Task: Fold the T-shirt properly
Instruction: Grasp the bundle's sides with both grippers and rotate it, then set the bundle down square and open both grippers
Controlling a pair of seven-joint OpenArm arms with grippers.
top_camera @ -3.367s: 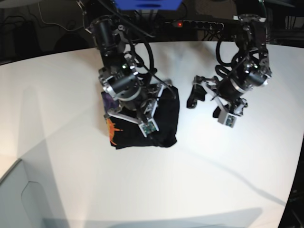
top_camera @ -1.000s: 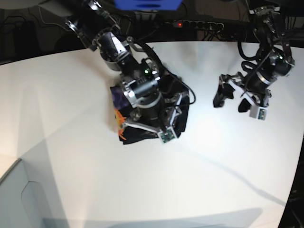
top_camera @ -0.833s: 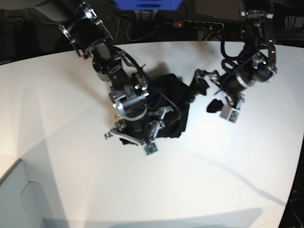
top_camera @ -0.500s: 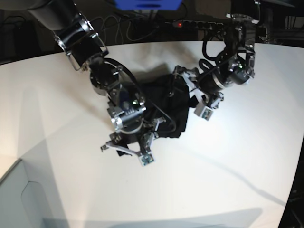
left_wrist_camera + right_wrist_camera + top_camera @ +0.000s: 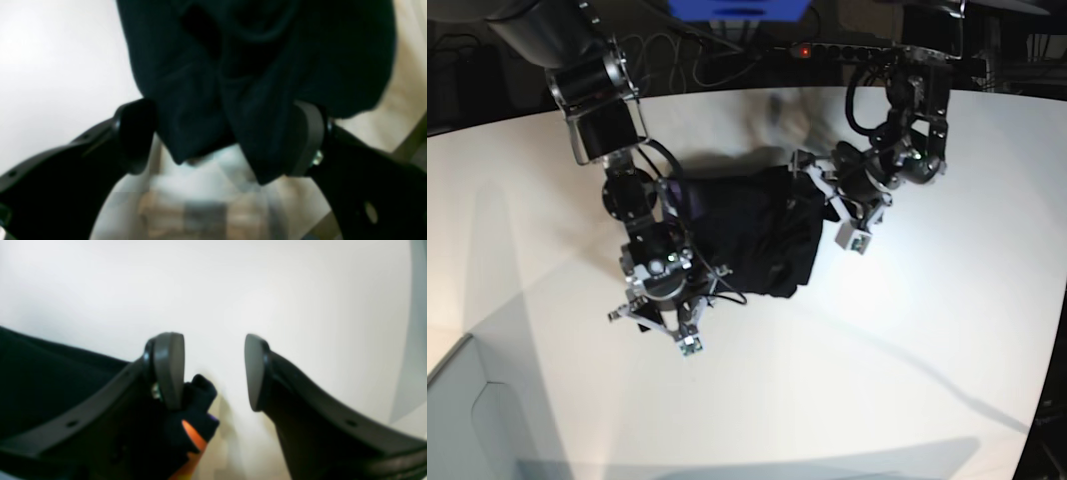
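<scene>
Nearest in the base view, the right gripper [image 5: 659,318] hangs over the white table [image 5: 847,360] just beyond the near left edge of the T-shirt [image 5: 747,235]. Its jaws stand open with only bare table between them; in the right wrist view the gripper [image 5: 213,373] has black cloth with a bit of orange and purple print just beside and under its left jaw, not pinched. The T-shirt lies bunched in a dark heap around the middle of the table. Farther back on the right, the left gripper [image 5: 812,190] sits at the shirt's far right edge. In the left wrist view the gripper [image 5: 220,133] has its jaws spread wide, with folds of black cloth [image 5: 253,66] filling the gap between them.
</scene>
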